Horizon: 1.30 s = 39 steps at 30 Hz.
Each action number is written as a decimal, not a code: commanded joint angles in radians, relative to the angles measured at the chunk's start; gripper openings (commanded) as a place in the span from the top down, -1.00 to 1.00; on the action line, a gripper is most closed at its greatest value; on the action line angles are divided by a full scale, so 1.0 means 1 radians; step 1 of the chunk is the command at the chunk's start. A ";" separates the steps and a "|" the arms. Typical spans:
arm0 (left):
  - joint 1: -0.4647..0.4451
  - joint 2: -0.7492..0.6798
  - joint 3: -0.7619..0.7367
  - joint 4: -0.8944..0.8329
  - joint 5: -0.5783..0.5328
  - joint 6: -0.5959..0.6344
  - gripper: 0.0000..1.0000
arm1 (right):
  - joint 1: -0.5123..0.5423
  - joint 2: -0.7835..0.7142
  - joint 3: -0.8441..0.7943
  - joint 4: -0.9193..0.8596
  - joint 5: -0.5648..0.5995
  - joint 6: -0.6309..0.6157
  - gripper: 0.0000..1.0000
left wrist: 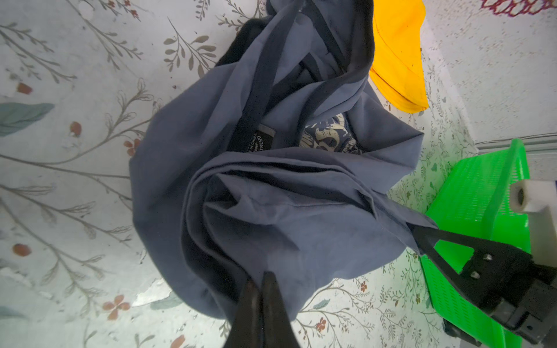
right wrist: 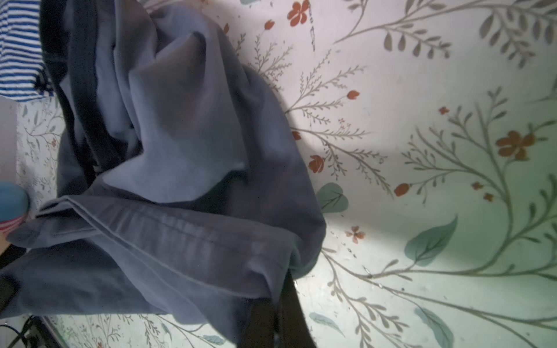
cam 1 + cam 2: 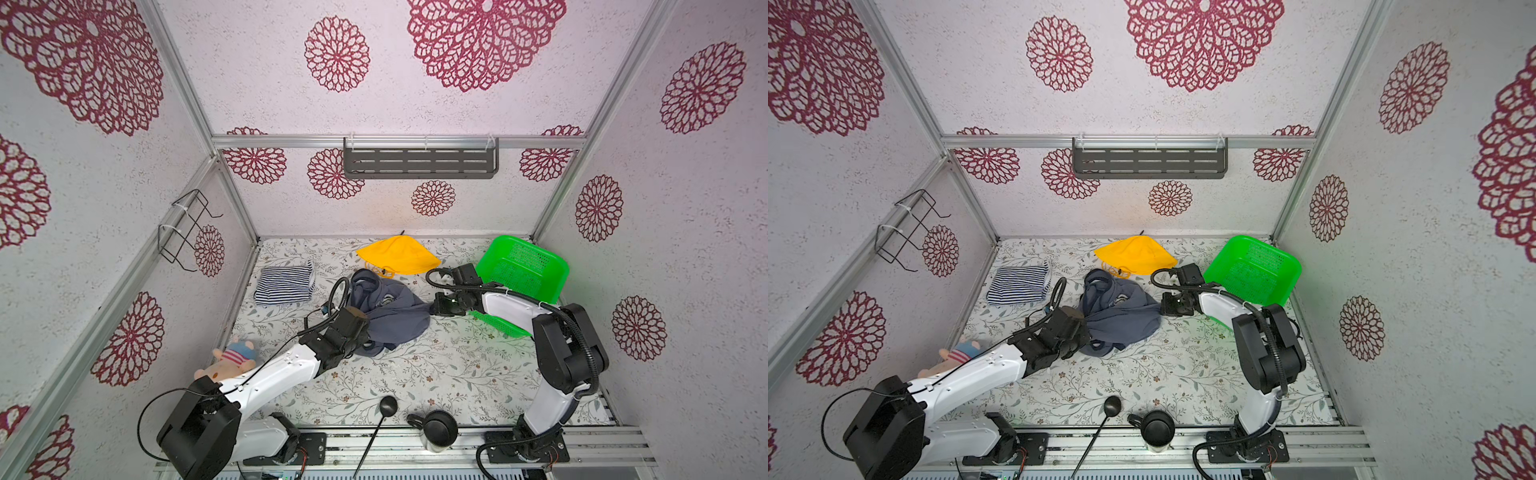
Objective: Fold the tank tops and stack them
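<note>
Left tool (image 1: 259,278): jaws together, clamped on an edge of the slate blue-grey tank top (image 1: 271,211). This is soft crumpled cloth with darker trim, and a neck label and part of a cream chest print show between the folds. The cloth bunches directly ahead of the tips and lies on the floral-patterned bench (image 1: 75,150).

Right tool (image 2: 278,296): jaws together, clamped on another corner of the same top. In the left wrist view that corner is drawn to a point at its tips. A stitched hem runs away from the right tool across the heap.

In both top views the garment sits between the two tools, which grip it from opposite sides.

Past the heap from the left tool, just beside the top's far end: yellow cloth hat with a cord (image 3: 399,253).

Just behind the right tool, partly under its arm: bright green perforated plastic basket (image 3: 523,266), tilted.

Off to the left of the left tool and farther out than its tips: folded pile of navy-and-white striped tank tops (image 3: 284,282), apart from the grey top. I cannot tell how many are in the pile.

Behind the left tool, beside its arm: small plush toy in a striped shirt (image 3: 232,355).

Farthest back, near the arm bases: black long-handled ladle (image 3: 387,405) and black-lidded metal mug (image 3: 436,428), close together.
</note>
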 commanded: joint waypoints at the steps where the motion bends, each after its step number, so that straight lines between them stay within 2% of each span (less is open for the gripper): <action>1: 0.074 -0.030 0.123 -0.113 0.015 0.177 1.00 | -0.002 -0.062 0.079 -0.024 0.048 -0.045 1.00; 5: 0.182 -0.001 0.402 -0.281 -0.046 0.487 1.00 | -0.009 -0.134 0.196 -0.053 0.095 -0.109 1.00; 8: 0.252 0.053 0.638 -0.354 -0.092 0.678 1.00 | -0.010 -0.199 0.242 0.020 0.112 -0.140 1.00; 11: 0.303 0.112 0.872 -0.390 -0.102 0.806 1.00 | -0.010 -0.244 0.282 0.085 0.140 -0.172 1.00; 14: 0.315 0.160 1.092 -0.398 -0.104 0.926 1.00 | -0.010 -0.306 0.287 0.172 0.168 -0.201 1.00; 17: 0.315 0.188 1.275 -0.410 -0.100 1.035 1.00 | -0.010 -0.388 0.265 0.270 0.182 -0.236 1.00; 19: 0.316 0.179 1.346 -0.404 -0.079 1.087 1.00 | -0.009 -0.448 0.252 0.322 0.190 -0.260 1.00; 25: 0.316 0.038 1.373 -0.335 0.035 1.173 1.00 | -0.010 -0.628 0.259 0.350 0.182 -0.312 1.00; 31: 0.315 -0.130 1.293 -0.260 0.134 1.131 1.00 | -0.010 -0.746 0.280 0.302 0.121 -0.276 1.00; 36: 0.320 -0.105 1.309 -0.332 0.101 1.130 1.00 | -0.010 -0.709 0.352 0.207 0.138 -0.276 1.00; 39: 0.390 -0.033 1.319 -0.387 0.144 1.105 1.00 | -0.011 -0.616 0.451 0.093 0.144 -0.295 1.00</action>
